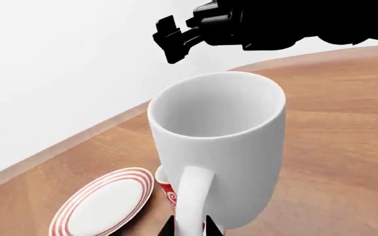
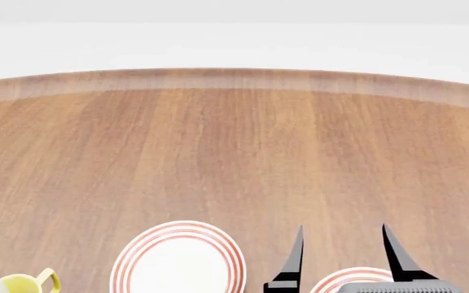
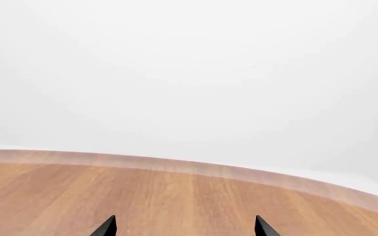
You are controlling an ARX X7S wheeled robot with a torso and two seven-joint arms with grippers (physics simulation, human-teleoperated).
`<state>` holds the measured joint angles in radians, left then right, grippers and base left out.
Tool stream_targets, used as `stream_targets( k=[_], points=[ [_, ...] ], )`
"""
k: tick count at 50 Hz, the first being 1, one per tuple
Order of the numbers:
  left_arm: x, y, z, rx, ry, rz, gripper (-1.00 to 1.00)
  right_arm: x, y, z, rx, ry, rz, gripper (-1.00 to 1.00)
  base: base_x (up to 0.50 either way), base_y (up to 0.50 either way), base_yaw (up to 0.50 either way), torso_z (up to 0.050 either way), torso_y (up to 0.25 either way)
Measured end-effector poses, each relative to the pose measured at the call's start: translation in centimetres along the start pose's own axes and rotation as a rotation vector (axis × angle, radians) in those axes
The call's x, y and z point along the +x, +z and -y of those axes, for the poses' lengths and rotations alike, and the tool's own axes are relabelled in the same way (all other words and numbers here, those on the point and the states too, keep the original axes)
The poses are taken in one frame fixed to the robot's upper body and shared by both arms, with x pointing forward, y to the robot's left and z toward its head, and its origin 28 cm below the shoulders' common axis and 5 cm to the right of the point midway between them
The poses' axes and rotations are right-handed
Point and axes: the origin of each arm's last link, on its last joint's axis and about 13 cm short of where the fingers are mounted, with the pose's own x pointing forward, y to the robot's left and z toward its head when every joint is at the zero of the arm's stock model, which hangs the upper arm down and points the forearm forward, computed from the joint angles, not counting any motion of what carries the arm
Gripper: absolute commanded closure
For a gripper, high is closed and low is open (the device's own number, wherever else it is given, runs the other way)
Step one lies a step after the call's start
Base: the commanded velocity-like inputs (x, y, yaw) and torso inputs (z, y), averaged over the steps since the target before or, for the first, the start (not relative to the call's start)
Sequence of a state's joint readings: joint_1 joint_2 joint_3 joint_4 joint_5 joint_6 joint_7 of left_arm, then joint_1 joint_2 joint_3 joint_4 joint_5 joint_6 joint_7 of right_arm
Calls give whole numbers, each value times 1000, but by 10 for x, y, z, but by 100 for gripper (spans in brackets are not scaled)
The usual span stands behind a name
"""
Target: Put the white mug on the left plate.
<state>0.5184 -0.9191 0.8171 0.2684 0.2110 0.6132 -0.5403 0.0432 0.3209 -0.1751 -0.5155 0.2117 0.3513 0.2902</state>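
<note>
- In the left wrist view, the white mug (image 1: 218, 147) fills the middle, upright, mouth open to the camera, its loop handle turned toward the lens. The left gripper (image 1: 190, 227) shows only as two dark tips at the frame's lower edge, one either side of the handle's base; they look closed on the handle, so I judge the mug is held there. A red-ringed plate (image 1: 104, 204) lies on the wooden table (image 1: 346, 147) near the mug, with a small red patterned mug (image 1: 165, 189) partly hidden between them. Whether the white mug rests on the table or is lifted clear I cannot tell. A black arm (image 1: 274, 24) hangs above and beyond.
- In the head view, the left plate (image 2: 178, 259) lies bare near the bottom edge, nothing on it. A second ringed plate (image 2: 350, 279) peeks out to its right, behind the right gripper (image 2: 342, 250), whose fingers stand apart and empty. A yellow-handled mug (image 2: 22, 282) sits at the lower left corner. The white mug is out of this view.
- In the right wrist view, only the spread fingertips (image 3: 107, 227), bare table and white wall show.
- Step in hand, as I judge it: carrying the grasped mug. The next move calls for bringing it over the left plate's centre, keeping it upright, lowering gently, then releasing the handle.
</note>
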Motion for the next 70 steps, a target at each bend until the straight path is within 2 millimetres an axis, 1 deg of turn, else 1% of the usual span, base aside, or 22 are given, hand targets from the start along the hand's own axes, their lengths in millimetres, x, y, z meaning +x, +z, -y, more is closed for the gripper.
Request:
stream_targets(
  k=[11,17,31,38,43,51,70],
  points=[
    [-4,6,-12,8,83,9,100,1,1,0,1,1,2,-100,0,0,0,0,0],
    [-1,7,-22,-26,153,26,100,0,1,0,2,0,2,-100,0,0,0,0,0],
    [30,6,-52,-140,379,88,100,1,0,-1,4,1,2,-100,0,0,0,0,0],
    [46,3,-62,-184,472,77,100,2,0,-1,5,1,2,-100,0,0,0,0,1],
    [56,0,-66,-202,511,53,100,2,0,-1,5,1,2,-100,0,0,0,0,0],
    [73,-3,-70,-215,541,24,100,2,0,-1,6,1,4,-100,0,0,0,0,0],
    [107,-9,-77,-215,502,-3,100,2,-2,0,12,-3,2,-100,0,0,0,0,0]
  ],
)
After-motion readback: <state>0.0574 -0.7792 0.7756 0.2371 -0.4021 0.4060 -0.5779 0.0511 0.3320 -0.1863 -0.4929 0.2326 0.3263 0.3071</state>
